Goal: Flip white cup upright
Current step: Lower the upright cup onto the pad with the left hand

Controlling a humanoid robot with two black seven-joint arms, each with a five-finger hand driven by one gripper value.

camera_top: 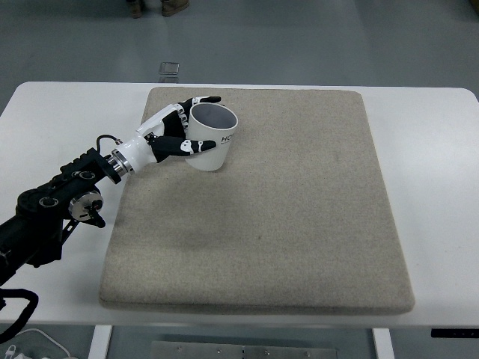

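Above: left black-and-white robot hand (182,129) wrapped around white ceramic cup (212,137), thumb across near wall, fingers behind rim, at far-left corner of beige felt mat (258,202) on white table (434,149). Mouth already facing up and slightly tilted; best settled level on its base, fingers spread only once steady. Right hand unseen.

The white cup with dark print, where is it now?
In the top view, the white cup is mouth-up just above the beige felt mat, near its far left corner, grasped by the left robot hand.
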